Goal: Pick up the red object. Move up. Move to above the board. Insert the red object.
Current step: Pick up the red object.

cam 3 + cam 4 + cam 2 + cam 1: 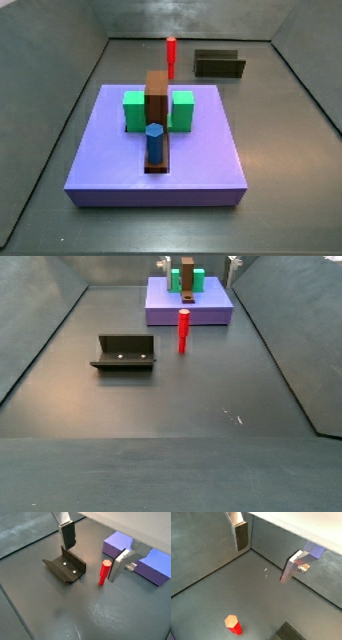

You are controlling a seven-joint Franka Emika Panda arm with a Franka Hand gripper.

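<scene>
The red object [183,331] stands upright on the dark floor, between the fixture [124,353] and the board [211,314], untouched. In a wrist view it [104,572] rises just beside one silver finger [122,565], with the fixture [66,567] on its other side; it is not between the plates. In a side view it [170,51] shows behind the board [201,150], near the fixture [219,65].

The gripper [93,548] hangs above the floor with its fingers spread wide and nothing between them — both plates high up, clear of the fixture and the purple slab. In a wrist view the gripper [266,554] shows the same open gap, and the red object [234,625] appears end-on with a pale orange tip.

On the board sit two green blocks [135,111], a tall brown bar [156,95] between them, and a blue peg [155,143] upright in the central slot — in front of the bar.
</scene>
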